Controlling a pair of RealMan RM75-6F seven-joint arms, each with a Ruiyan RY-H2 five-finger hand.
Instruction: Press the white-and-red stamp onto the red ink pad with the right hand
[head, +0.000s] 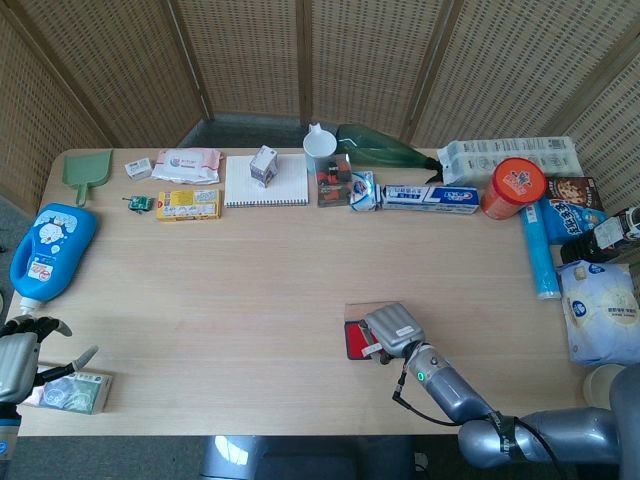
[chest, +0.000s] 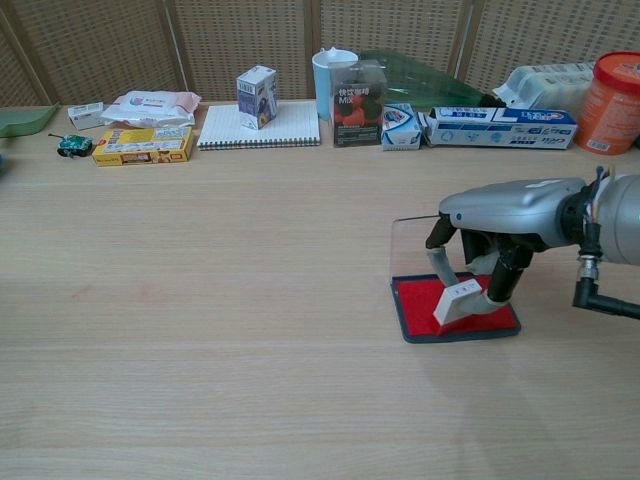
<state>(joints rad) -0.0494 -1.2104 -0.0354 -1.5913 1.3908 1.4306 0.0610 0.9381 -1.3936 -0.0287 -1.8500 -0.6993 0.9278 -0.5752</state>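
While pinching the tilted stamp (chest: 457, 301) against the red ink pad (chest: 417, 300), the right hand (chest: 490, 240) is mid-press and probably needs flattening next.

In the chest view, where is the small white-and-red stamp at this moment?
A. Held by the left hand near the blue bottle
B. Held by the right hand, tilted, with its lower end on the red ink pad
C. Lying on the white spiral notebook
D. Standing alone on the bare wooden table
B: the right hand holds the white-and-red stamp tilted, its lower end on the red ink pad.
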